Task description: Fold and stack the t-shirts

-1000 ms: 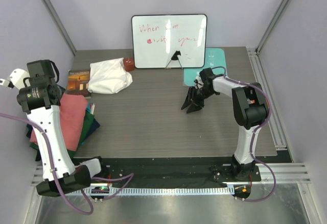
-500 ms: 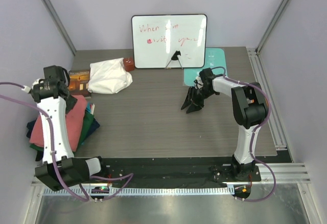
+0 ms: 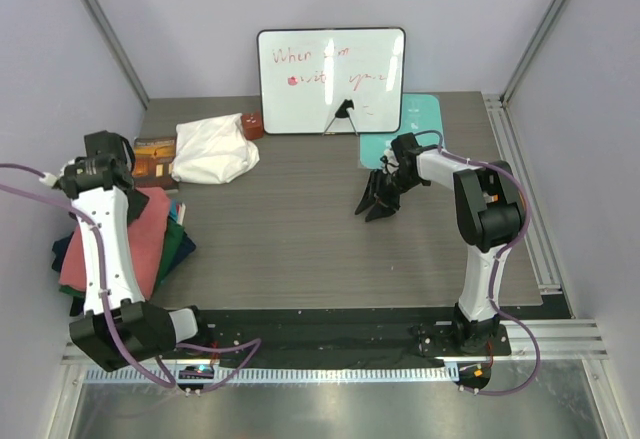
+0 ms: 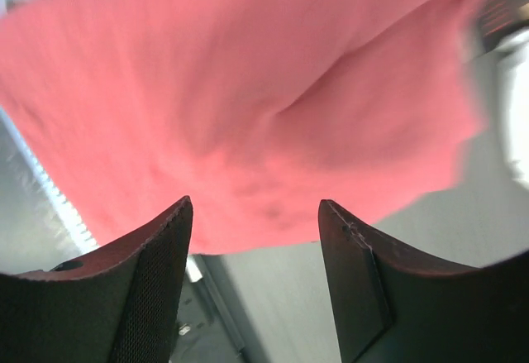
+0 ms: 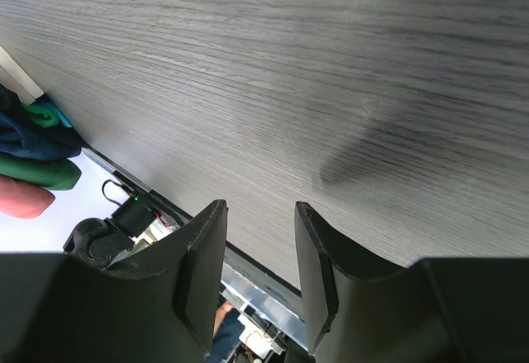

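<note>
A pile of t-shirts lies at the table's left edge. A salmon-pink one [image 3: 145, 234] is on top, with a dark green one [image 3: 180, 251] and navy ones [image 3: 62, 251] under it. My left gripper [image 4: 254, 214] is open and empty. It hovers just above the pink shirt [image 4: 248, 90], which fills its view. Its wrist [image 3: 103, 159] sits over the pile's far end. My right gripper [image 3: 376, 202] is open and empty, low over bare table right of centre. In the right wrist view [image 5: 260, 207] the pile [image 5: 33, 173] shows at the far left.
A white cloth bundle [image 3: 212, 151] and a book [image 3: 155, 156] lie at the back left, with a small red-brown object [image 3: 253, 126] beside them. A whiteboard [image 3: 332, 79] stands at the back. A pale-teal mat [image 3: 422, 117] lies behind the right arm.
My left arm has come down a little, so its wrist is now low over the far end of the shirt pile. The right arm has not moved.
</note>
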Controlling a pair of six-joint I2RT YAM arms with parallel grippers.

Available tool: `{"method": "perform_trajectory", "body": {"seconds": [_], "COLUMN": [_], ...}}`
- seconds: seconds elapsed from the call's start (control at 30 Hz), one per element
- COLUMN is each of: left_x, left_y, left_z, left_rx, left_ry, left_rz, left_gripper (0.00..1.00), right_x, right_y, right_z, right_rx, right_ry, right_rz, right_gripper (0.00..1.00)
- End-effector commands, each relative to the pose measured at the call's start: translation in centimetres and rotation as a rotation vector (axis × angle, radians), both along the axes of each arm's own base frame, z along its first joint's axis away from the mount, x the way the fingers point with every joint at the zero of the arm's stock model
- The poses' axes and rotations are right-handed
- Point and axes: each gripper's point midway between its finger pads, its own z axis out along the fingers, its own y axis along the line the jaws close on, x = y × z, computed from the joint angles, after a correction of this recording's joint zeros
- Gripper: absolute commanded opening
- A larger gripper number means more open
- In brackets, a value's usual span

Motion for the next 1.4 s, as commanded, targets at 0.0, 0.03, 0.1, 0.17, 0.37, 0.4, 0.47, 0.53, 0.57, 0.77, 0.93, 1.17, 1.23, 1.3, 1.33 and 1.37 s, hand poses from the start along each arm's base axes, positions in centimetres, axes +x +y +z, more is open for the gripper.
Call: {"method": "perform_trajectory", "body": {"seconds": [0.0,0.03,0.1,0.17,0.37,0.4,0.47,0.53,0.57,0.77,0.93,1.17,1.23,1.3,1.33,1.37], "left_x": [-2.3,-1.4,0.3,3.3,9.2,9.6,11.2,11.8,11.8,11.2,10.9,12.6,12.9,13.1,13.2,13.2], "left_y": [-0.1,-0.3,-1.0,-2.8,-11.8,-13.2,-16.7,-18.9,-19.3,-22.7,-25.7,-29.2,-29.2,-28.8,-28.8,-28.9], "left_z": [5.1,5.8,6.8,6.6,1.6,1.1,0.5,-0.5,-1.1,-5.3,-10.3,-9.5,-9.1,-8.8,-8.6,-8.9], "left_rx": [0.032,0.031,0.023,-0.026,-0.126,-0.145,-0.195,-0.236,-0.246,-0.273,-0.203,-0.178,-0.169,-0.140,-0.139,-0.142], "left_ry": [0.002,-0.051,-0.128,-0.182,-0.071,-0.072,-0.132,-0.158,-0.152,-0.026,0.182,0.161,0.141,0.136,0.135,0.149], "left_rz": [0.019,0.006,-0.051,-0.177,-0.604,-0.651,-0.771,-0.827,-0.839,-0.961,-1.099,-1.196,-1.200,-1.192,-1.192,-1.186], "left_gripper": [0.63,0.63,0.62,0.61,0.67,0.69,0.69,0.69,0.69,0.70,0.70,0.70,0.70,0.68,0.68,0.71], "right_x": [1.1,1.3,1.7,1.8,1.5,1.4,1.1,0.8,1.4,2.3,1.8,2.4,2.2,2.0,1.7,1.6], "right_y": [0.1,0.1,0.1,0.4,1.0,1.1,2.0,2.2,2.4,1.0,0.4,-0.6,-0.7,-0.8,-0.9,-1.0], "right_z": [1.6,1.6,1.9,2.2,3.2,3.4,4.0,4.3,4.8,5.1,3.6,3.7,3.9,4.0,3.8,3.7], "right_rx": [0.017,0.016,0.016,0.030,0.039,0.039,0.030,-0.015,-0.058,-0.184,-0.217,-0.281,-0.286,-0.286,-0.289,-0.292], "right_ry": [-0.049,-0.058,-0.072,-0.082,-0.134,-0.144,-0.190,-0.227,-0.268,-0.325,-0.288,-0.299,-0.299,-0.296,-0.289,-0.287], "right_rz": [-0.004,-0.002,-0.003,0.002,0.041,0.049,0.103,0.168,0.182,0.196,0.175,0.131,0.124,0.123,0.122,0.123], "right_gripper": [0.44,0.44,0.44,0.44,0.45,0.45,0.45,0.45,0.45,0.45,0.44,0.44,0.44,0.44,0.44,0.44]}}
